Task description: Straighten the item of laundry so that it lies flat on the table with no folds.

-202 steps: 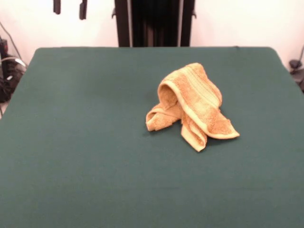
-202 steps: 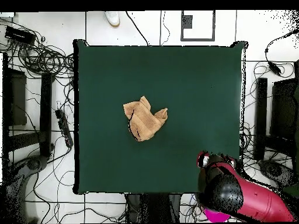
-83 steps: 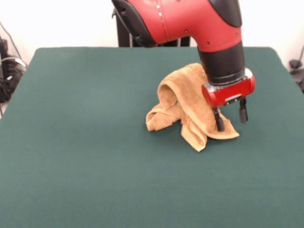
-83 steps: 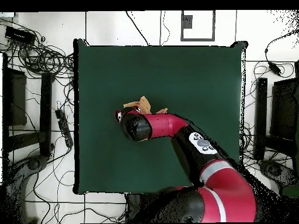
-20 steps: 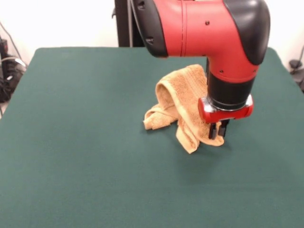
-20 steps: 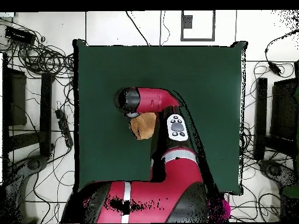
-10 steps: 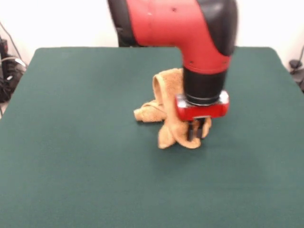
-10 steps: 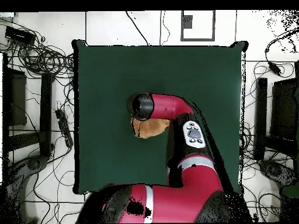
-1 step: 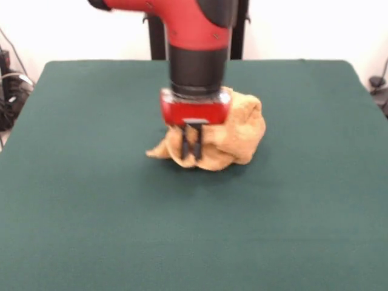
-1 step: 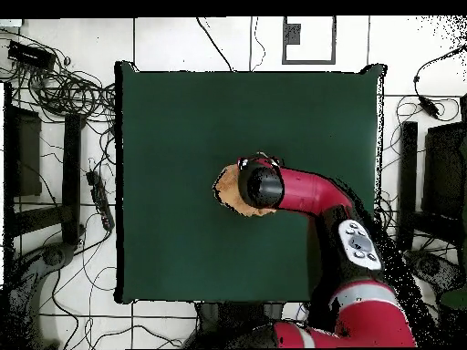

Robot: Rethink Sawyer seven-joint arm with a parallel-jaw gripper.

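Mostly bare green table (image 9: 91, 212), crumpled towel (image 9: 242, 136) near its middle.

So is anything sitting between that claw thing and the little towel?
Nothing visible. The end effector is already down at the bunched towel, fingers close together on its front fold, and the green table around it holds nothing else.

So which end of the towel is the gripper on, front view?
The low left end: the gripper pinches the towel there; the bulkier right end lies free.
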